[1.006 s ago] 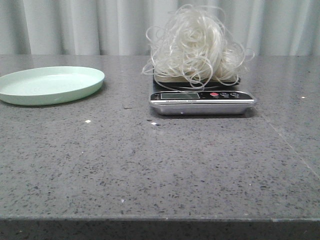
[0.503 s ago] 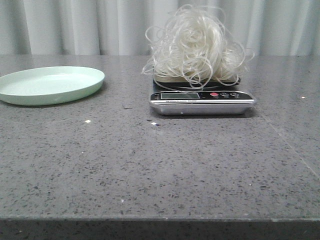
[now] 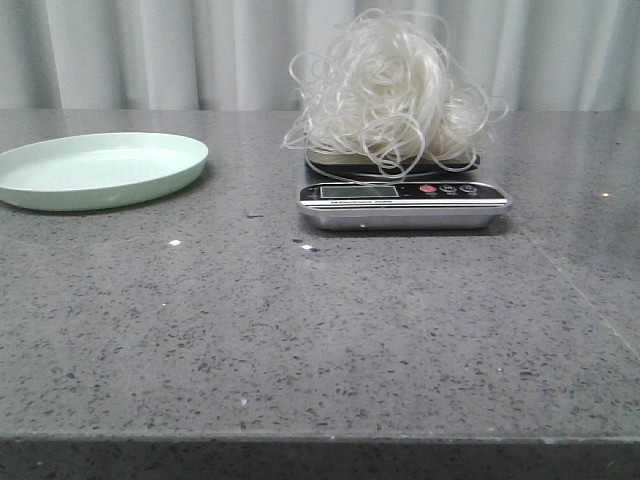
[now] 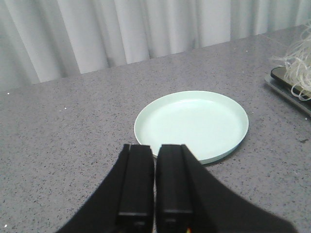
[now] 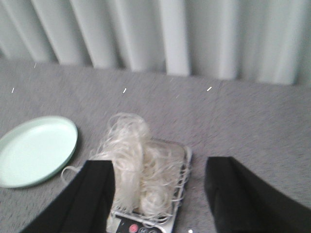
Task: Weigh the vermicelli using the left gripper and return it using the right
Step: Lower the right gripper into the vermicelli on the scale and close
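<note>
a grey speckled stone table (image 3: 300, 340) fills the front view, with pale pleated curtains (image 3: 150, 50) behind it. toward its far left sits the pale green plate (image 3: 100, 170), bare inside. near the middle, well apart from the plate, stands a silver kitchen scale (image 3: 405, 200) with a small display and a red button on its front edge. the vermicelli (image 3: 385, 95) is heaped on the scale's platform, a fluffy white tangle with loose strands drooping over the rim. the right gripper (image 5: 158, 177) hangs above the noodles with its two fingers spread wide apart, holding nothing; that view is blurred, so how high it sits is unclear. the left gripper (image 4: 154, 162) has its fingers pressed together, empty, just beside the plate's rim.
</note>
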`<act>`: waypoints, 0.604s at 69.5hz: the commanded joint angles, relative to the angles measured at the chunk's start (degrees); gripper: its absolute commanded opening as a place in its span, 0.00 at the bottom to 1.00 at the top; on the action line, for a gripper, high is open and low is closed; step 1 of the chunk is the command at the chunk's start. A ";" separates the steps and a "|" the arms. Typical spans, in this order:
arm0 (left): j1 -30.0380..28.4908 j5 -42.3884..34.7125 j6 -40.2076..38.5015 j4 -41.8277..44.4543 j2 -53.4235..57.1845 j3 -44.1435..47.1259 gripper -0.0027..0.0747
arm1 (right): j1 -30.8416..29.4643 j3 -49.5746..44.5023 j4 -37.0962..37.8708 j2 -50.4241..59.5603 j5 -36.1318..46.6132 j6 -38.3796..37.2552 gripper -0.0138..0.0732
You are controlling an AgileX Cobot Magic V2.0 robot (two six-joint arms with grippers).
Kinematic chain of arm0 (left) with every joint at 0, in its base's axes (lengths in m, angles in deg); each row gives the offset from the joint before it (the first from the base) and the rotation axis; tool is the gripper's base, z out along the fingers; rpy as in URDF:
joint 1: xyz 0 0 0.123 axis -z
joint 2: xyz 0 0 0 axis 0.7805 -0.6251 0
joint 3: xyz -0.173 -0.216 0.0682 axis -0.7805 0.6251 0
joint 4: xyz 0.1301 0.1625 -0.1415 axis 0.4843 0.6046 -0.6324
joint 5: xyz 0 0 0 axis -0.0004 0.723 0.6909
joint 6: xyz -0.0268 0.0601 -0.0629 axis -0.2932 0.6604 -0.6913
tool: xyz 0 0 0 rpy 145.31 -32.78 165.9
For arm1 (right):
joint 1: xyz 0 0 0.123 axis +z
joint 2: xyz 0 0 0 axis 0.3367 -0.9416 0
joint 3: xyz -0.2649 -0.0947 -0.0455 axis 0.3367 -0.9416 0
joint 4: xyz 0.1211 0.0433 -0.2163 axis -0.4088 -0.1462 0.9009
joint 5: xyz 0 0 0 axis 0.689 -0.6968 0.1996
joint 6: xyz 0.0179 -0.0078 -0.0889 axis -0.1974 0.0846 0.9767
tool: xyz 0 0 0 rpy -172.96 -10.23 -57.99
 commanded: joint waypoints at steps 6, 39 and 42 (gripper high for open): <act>-0.30 -4.26 -0.52 -0.43 -0.24 -1.43 0.21 | 5.59 7.79 -0.62 -10.14 1.19 5.17 0.83; -0.30 -4.26 -0.52 -0.43 -0.24 -1.43 0.21 | 8.30 13.11 -0.56 -31.69 1.18 9.33 0.83; -0.30 -4.26 -0.52 -0.43 -0.24 -1.43 0.21 | 8.30 13.11 -0.56 -32.66 1.18 9.33 0.83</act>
